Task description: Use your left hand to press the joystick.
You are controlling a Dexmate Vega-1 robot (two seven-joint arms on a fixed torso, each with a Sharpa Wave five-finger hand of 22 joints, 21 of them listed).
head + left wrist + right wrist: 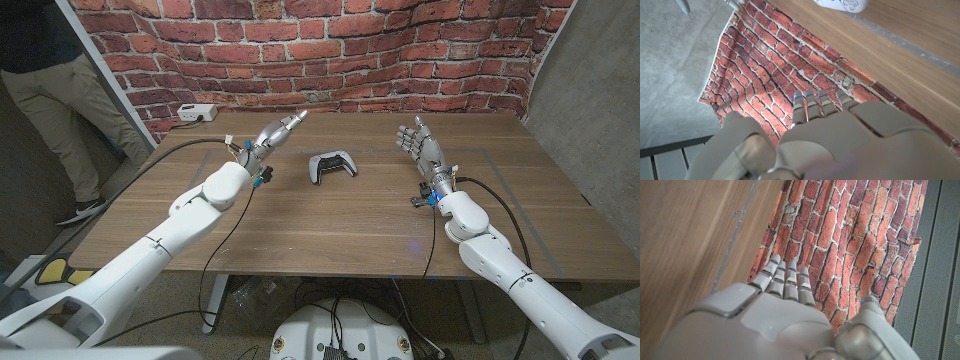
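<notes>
Head view showed the left robot hand (272, 133) raised, wide and empty, near the controller (331, 166) mid-bench; its joystick was not yet pressed.

Both robot hands (276, 134) (420, 146) raised, empty.

**Brick backdrop behind a wooden table**

A red brick-pattern backdrop (330, 50) fills the top of the frame, rippling like a printed sheet. Grey concrete wall (590, 120) stands at right. The wooden table (340, 225) spans the centre; a white power strip (196, 113), possibly, lies at its upper-left corner.
</notes>
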